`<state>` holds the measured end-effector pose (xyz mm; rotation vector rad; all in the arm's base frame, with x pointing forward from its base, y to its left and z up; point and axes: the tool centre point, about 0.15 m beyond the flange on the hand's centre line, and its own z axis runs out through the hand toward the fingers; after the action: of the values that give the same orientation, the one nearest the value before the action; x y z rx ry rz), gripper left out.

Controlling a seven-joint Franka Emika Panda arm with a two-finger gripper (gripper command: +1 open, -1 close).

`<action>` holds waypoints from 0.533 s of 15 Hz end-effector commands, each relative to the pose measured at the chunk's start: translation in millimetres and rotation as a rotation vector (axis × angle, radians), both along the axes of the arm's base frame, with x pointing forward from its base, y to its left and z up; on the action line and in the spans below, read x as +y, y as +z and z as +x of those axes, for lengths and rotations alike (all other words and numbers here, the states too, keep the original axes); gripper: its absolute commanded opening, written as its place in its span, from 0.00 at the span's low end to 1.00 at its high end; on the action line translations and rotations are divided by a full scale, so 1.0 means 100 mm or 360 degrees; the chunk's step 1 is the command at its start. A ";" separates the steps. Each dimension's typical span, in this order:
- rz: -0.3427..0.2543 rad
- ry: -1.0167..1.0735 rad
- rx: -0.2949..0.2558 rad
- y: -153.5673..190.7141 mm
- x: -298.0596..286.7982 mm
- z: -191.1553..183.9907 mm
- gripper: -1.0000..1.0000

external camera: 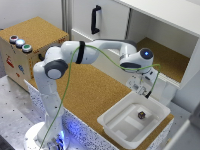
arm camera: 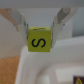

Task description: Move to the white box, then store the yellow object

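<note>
Above the far rim of the white box, your hand hangs clamped on the yellow object, a cube held by opposite faces so it hangs level for dropping. Inside the box, a small dark object lies toward the exterior view's right; the floor beside it offers open room.

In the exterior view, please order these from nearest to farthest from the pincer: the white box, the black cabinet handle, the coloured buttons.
From the pincer:
1. White box, just below it.
2. Black cabinet handle, behind, toward the view's left.
3. Coloured buttons, far on the view's left.
</note>
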<state>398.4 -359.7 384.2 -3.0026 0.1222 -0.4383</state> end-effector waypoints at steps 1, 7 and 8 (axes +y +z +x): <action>-0.0142 -0.0118 0.0169 -0.78 -0.12 -0.41 0.00; -0.0048 -0.0100 0.0447 -1.60 -0.20 -0.15 0.00; -0.0055 -0.0103 0.0448 -1.62 -0.20 -0.11 0.00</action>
<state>353.6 -365.9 277.2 -3.0513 0.2016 -0.2350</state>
